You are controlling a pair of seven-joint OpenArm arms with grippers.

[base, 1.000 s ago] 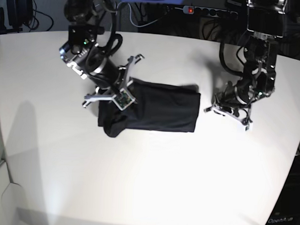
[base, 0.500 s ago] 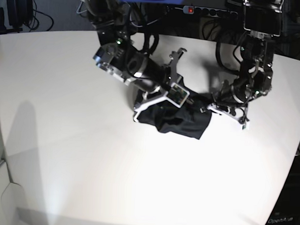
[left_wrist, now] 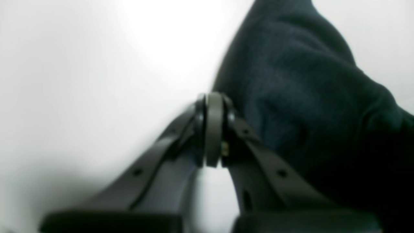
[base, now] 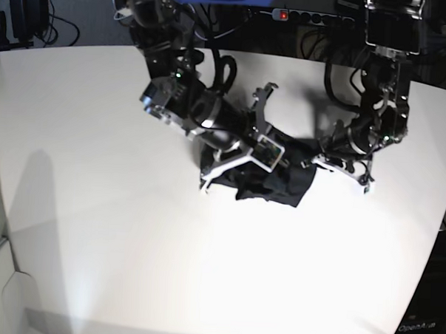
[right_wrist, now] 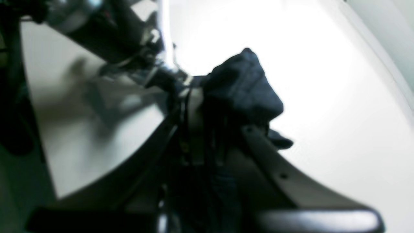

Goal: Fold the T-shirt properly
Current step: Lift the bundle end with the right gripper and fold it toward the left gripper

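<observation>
Right gripper (right_wrist: 207,136) clamped on bunched T-shirt (base: 270,184); left gripper (left_wrist: 213,129) fully closed, empty, beside shirt on table (base: 97,169).

Beside the matt dark plastic fingers of the left gripper (left_wrist: 212,129) lies the T-shirt (left_wrist: 310,106), soft black cloth with a faintly fuzzy weave, on a smooth, glossy white table (base: 95,206).

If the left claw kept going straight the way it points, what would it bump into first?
Probably the T-shirt. The left gripper, jaws shut, points down at the white table with the cloth close beside its tip; depth is unclear, so it might just graze the fabric's edge.
</observation>
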